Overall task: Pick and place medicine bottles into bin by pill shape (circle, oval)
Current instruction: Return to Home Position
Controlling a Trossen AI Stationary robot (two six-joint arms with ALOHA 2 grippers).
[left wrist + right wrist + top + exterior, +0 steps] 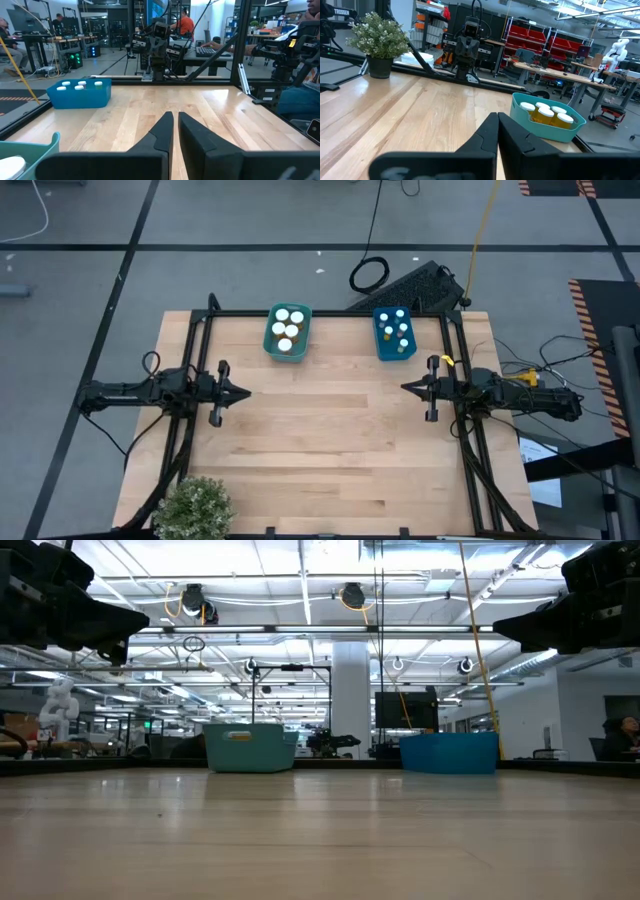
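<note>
Bottles (pixel 287 330) are sitting sorted in teal bin (pixel 270 346) and blue bin (pixel 382 350); they're looking light, rigid, slick, best pinched mid-body. Left gripper (pixel 244 392) and right gripper (pixel 406 387) are hovering closed, empty.

You see the teal bin (pixel 288 333) at eleven o'clock and the blue bin (pixel 394 333) at one, both holding white-capped medicine bottles (pixel 290 330). The left gripper (pixel 243 392) waits at nine, the right gripper (pixel 407 388) at three, tips facing. A potted plant (pixel 196 506) sits at seven.

Ten medicine bottles (pixel 288 330), two bins (pixel 270 340).
</note>
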